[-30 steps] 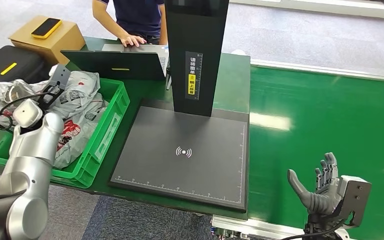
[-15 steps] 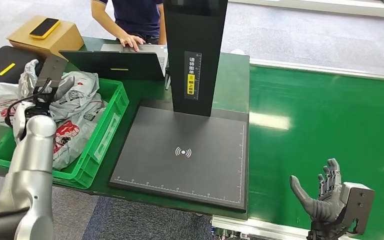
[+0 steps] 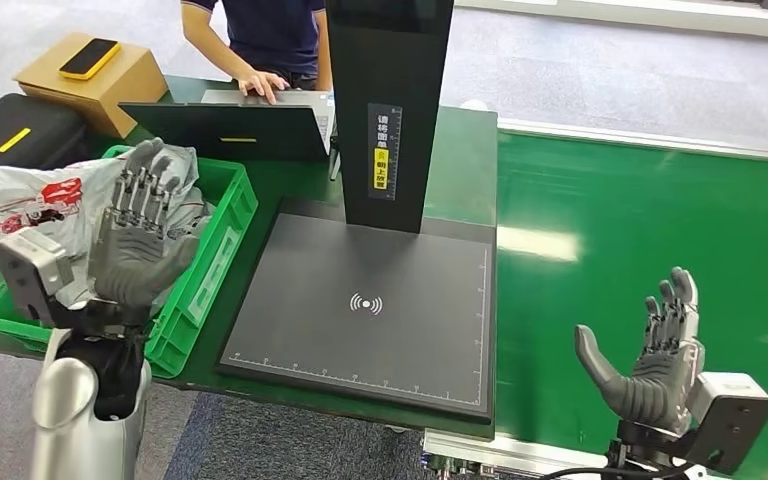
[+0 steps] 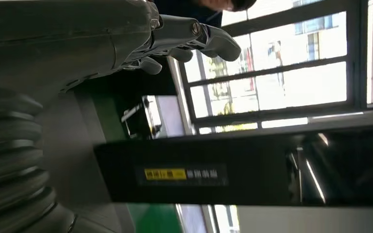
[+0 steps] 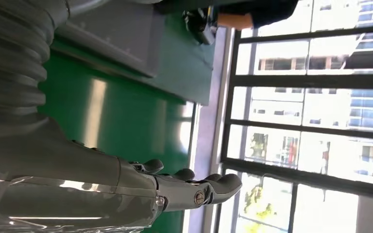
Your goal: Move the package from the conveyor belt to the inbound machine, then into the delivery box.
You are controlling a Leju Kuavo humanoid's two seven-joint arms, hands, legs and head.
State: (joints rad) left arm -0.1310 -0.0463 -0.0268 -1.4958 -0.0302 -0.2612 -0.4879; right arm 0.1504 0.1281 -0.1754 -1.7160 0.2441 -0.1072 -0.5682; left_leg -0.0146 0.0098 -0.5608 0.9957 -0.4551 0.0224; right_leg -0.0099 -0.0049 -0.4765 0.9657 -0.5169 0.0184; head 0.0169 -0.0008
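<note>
We see grey plastic mail packages [image 3: 30,200] lying in the green plastic crate [image 3: 222,240], both robot hands, left robot hand [image 3: 135,245] and right robot hand [image 3: 655,365], empty with fingers apart, so any coming grasp should stay gentle on the soft bags.

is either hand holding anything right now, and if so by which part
Nothing is held. The left hand is raised open in front of the green bin, and the right hand is open above the conveyor belt.

Open scanner pad [image 3: 360,310] in front of black column [image 3: 388,110] and right of green crate [image 3: 215,255].
</note>
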